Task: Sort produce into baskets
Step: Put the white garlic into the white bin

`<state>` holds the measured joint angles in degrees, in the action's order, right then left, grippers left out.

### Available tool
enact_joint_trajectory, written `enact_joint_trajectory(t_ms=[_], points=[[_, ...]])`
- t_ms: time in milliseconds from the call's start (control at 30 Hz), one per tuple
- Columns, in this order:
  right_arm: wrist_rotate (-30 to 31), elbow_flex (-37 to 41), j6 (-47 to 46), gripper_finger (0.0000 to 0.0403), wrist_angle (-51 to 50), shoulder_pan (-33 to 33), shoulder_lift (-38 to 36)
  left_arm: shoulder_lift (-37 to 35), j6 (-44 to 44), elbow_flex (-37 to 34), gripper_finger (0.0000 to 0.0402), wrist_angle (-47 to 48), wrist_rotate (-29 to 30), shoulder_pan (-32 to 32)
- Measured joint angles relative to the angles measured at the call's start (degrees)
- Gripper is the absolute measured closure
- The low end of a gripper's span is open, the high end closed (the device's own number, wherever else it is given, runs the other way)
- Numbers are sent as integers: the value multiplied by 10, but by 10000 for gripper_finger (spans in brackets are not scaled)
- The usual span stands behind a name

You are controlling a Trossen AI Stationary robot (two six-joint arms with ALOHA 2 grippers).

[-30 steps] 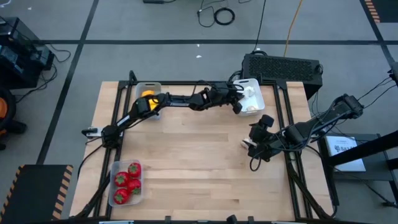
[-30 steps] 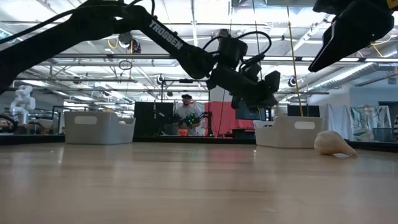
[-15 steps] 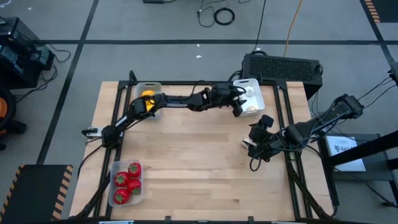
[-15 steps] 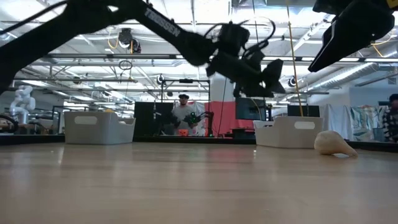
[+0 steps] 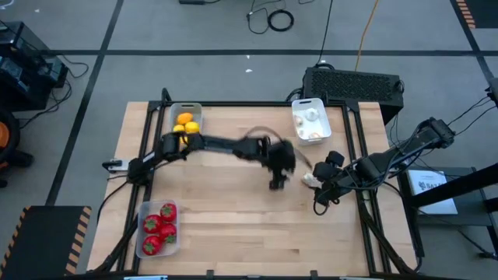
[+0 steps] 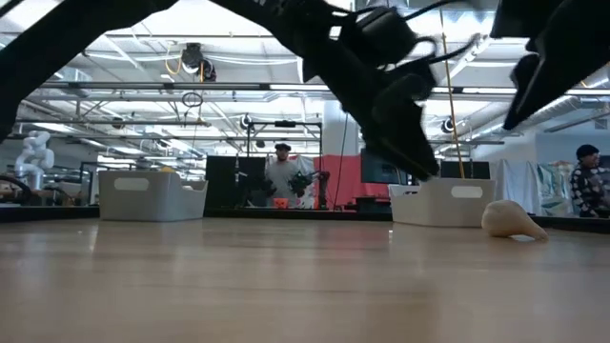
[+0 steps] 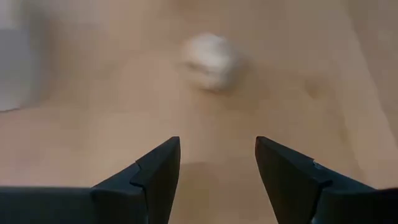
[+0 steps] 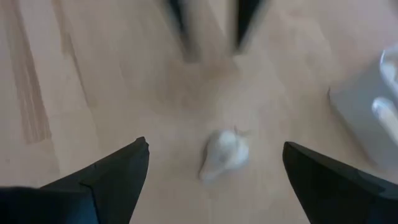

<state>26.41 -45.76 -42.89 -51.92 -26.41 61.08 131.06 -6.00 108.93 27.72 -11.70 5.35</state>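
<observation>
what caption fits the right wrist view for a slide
Right claw open above a lone garlic bulb on the wooden table, with the left claw approaching from the far side.

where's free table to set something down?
Bare wood: the wide stretch between the clear basket of red pieces and the right gripper. Crowded: around the loose garlic bulb, between left gripper and right; far edge holds grey basket and white basket.
</observation>
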Motion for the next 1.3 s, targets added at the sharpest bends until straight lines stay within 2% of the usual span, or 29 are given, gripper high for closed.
enact_joint_trajectory(t_ms=[67, 267, 367, 500, 700, 1000, 1200, 1300], points=[[-13, 0, -30, 46, -18, -4, 0, 19, -23, 0, 185, -31, 23, -30], [-12, 0, -104, 46, -80, -26, 0, 84, -91, 0, 185, -240, 148, -97], [-2, 0, -111, 46, -94, -34, 0, 99, -145, -1, 185, -297, 208, -117], [7, 0, -124, 46, -98, -38, 0, 99, -155, -1, 185, -311, 282, -130], [-5, 0, -193, 46, -128, -48, 0, 50, -153, -1, 185, -203, 316, -144], [37, 0, -285, 46, -155, -48, 9, -86, -58, 0, 185, 124, 308, -136], [37, 0, -270, 46, -145, -49, 47, -139, 4, 0, 185, 294, 318, -123], [37, 0, -267, 46, -139, -49, 72, -152, 12, 0, 185, 341, 321, -115]])
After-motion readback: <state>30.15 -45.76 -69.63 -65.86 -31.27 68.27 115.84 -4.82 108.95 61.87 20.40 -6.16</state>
